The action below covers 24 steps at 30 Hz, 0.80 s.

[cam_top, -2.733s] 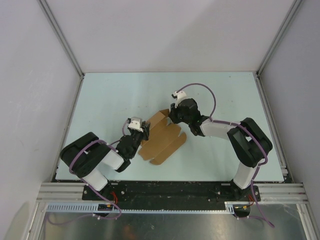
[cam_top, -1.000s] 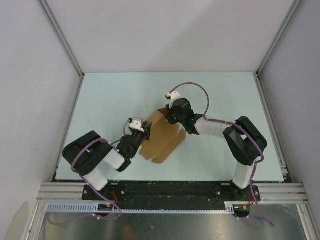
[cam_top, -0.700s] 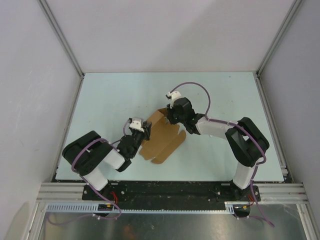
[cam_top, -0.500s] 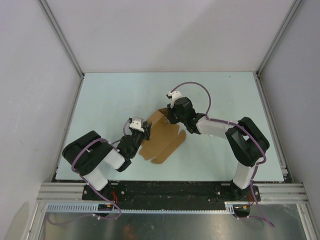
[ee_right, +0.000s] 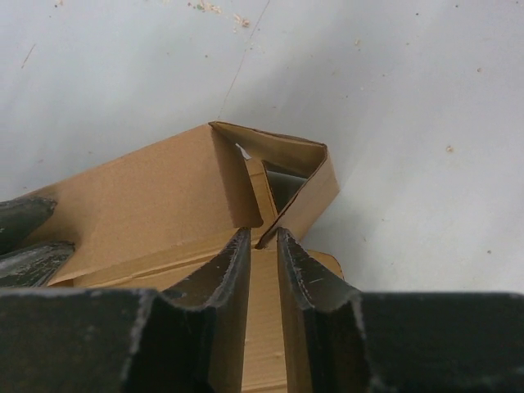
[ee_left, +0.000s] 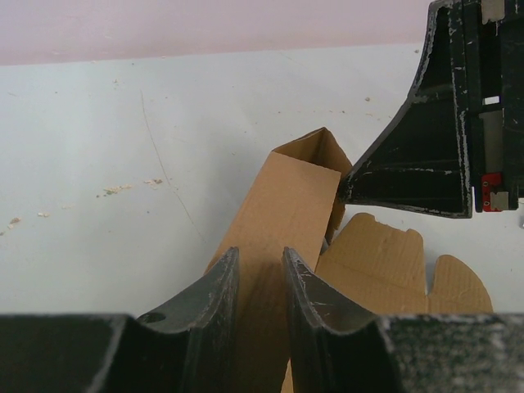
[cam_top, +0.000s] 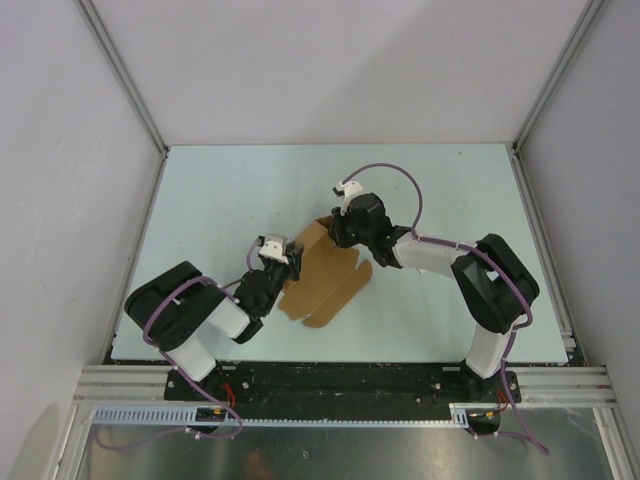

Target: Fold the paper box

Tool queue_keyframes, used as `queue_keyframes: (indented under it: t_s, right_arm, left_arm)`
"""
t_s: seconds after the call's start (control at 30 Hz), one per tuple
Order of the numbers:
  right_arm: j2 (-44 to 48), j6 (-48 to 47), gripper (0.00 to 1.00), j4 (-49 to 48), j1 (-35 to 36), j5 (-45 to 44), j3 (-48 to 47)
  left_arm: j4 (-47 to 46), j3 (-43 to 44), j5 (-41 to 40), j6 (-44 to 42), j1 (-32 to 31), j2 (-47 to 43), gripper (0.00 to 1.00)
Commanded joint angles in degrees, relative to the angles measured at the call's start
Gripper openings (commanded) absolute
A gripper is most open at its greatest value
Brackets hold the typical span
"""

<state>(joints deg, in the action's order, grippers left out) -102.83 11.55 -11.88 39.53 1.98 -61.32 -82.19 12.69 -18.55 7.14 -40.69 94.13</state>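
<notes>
Enclosed cell: pale mint surface (cam_top: 250,190), faintly scratched and speckled, bounded by plain white back wall (cam_top: 340,60), left wall (cam_top: 50,200) and right wall (cam_top: 600,200), aluminium posts (cam_top: 125,75) rising from both far corners, aluminium rail (cam_top: 340,378) along the near edge, bare metal sheet (cam_top: 340,450) below it, lighting even and diffuse.

Robotics lab test cell. Evidence: a pale table (cam_top: 220,190) boxed in by plain white panels (cam_top: 330,60) set in aluminium profile posts (cam_top: 120,75). Two small arms, left arm (cam_top: 190,315) and right arm (cam_top: 490,285), are bolted to a black base rail (cam_top: 340,380) at the near edge. Purple cables (cam_top: 385,172) loop along the arms, with a slotted cable duct (cam_top: 150,413) in front. Workpiece on the table: the paper box (cam_top: 325,280), plain cardboard.
</notes>
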Motion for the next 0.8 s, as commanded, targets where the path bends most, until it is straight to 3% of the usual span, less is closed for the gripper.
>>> queue_keyframes:
  t_s: [0.0,0.2,0.33,0.53,0.77]
  right_arm:
    - [0.3,-0.7,0.26,-2.4,0.1,-0.6,-2.0]
    - [1.1,-2.3,0.31,1.6,0.2,-4.8,-2.0]
    - [1.9,-2.7,0.25,3.4,0.1,-4.9,-1.9]
    - [2.5,-2.1,0.42,2.8,0.2,-2.5,-0.7]
    - [8.3,-0.3,0.44,-1.5,-1.1,1.3,6.1]
  left_arm:
    - [5.7,-0.1,2.3,2.2,-0.3,1.8,0.33]
    - [5.7,0.1,2.2,1.9,-0.3,1.7,0.33]
    - [5.8,0.1,1.9,1.8,-0.4,1.7,0.33]
    - [5.8,0.1,1.6,1.6,-0.3,1.8,0.33]
    - [5.8,-0.2,1.1,1.4,-0.3,1.8,0.33]
